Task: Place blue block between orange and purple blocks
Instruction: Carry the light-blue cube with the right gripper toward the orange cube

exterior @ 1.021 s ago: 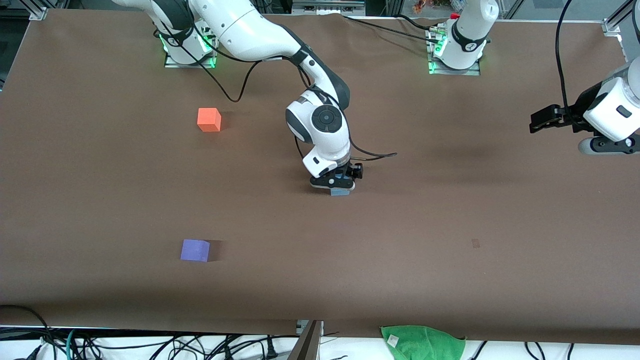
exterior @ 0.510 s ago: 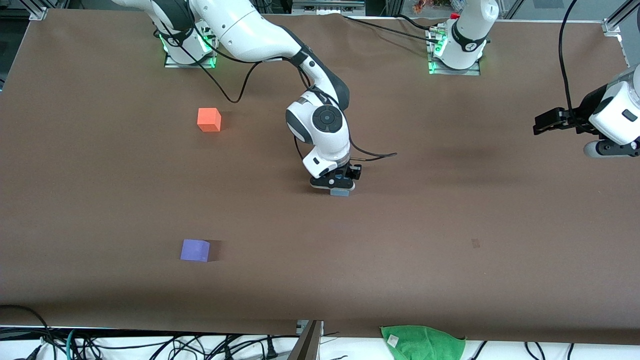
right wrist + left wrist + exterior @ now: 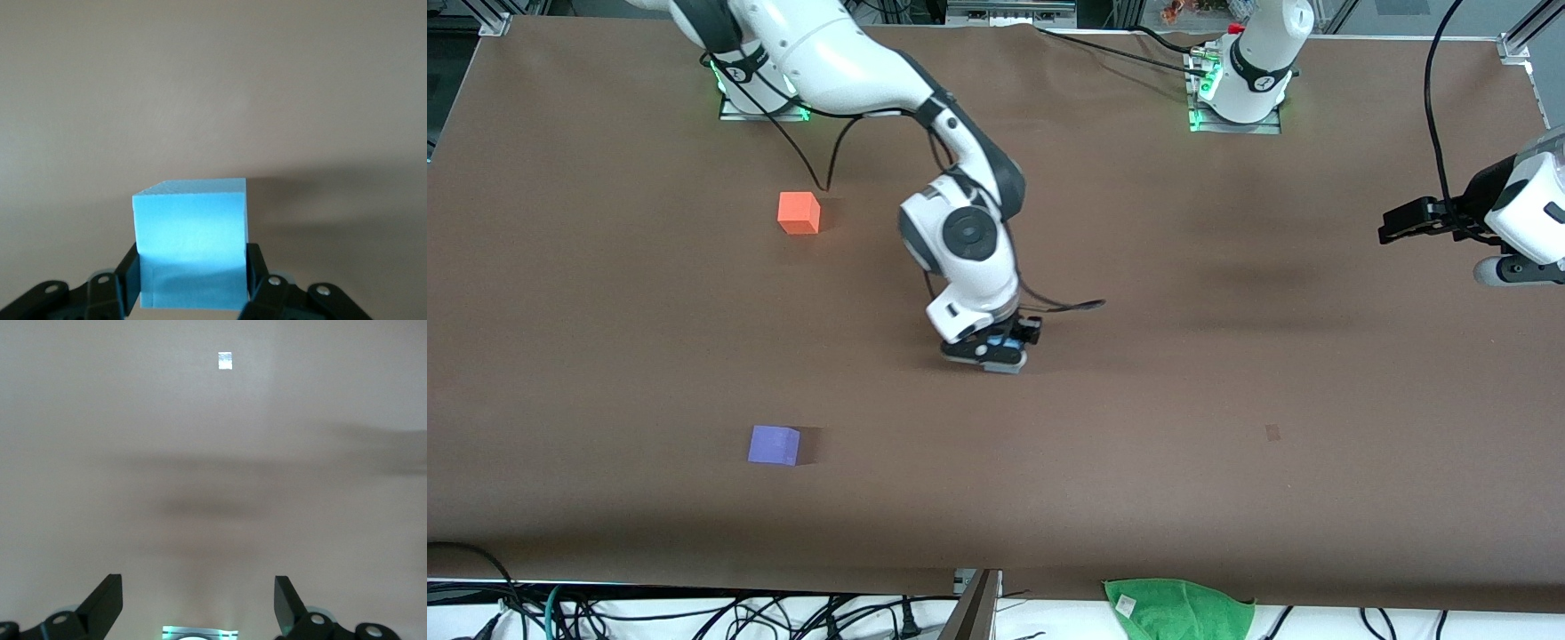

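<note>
A sky-blue block (image 3: 191, 240) sits in black fingers (image 3: 130, 270), with an orange-red block (image 3: 798, 212), violet-purple block (image 3: 774, 444), green cloth (image 3: 1178, 609) and brown table (image 3: 1227, 400).

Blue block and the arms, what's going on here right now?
The right gripper is shut on the blue block, over the middle of the brown table. The orange block and the purple block sit apart toward the right arm's end, the purple one nearer the front camera, and the gap between them is unfilled. The left gripper waits open over the left arm's end.

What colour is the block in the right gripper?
Light sky blue; the block shows best in the right wrist view, clamped in the right gripper.
</note>
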